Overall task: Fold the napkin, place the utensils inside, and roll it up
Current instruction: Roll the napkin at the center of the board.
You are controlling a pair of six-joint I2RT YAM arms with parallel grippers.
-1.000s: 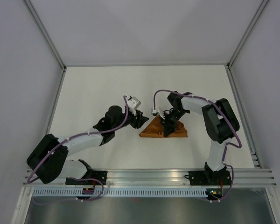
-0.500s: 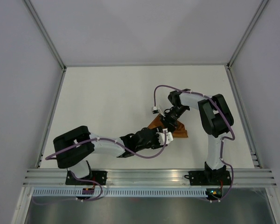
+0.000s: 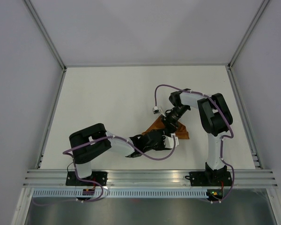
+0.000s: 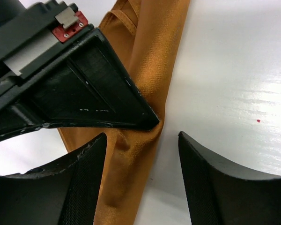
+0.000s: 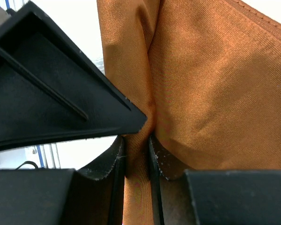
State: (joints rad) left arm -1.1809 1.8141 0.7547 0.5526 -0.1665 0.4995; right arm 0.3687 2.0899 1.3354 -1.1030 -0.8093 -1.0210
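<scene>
The left end effector [image 4: 140, 143] has swung from left of the napkin [image 4: 154, 56] round to its near edge.

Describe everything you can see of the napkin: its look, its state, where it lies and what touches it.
The napkin is a rust-brown woven cloth with a stitched hem, and it looks thin and soft. It lies bunched and folded on the white table, right of centre, largely hidden by the grippers in the top view. The right gripper is shut on a raised fold of it. The left gripper is open, with its fingers on either side of a narrow folded strip.
</scene>
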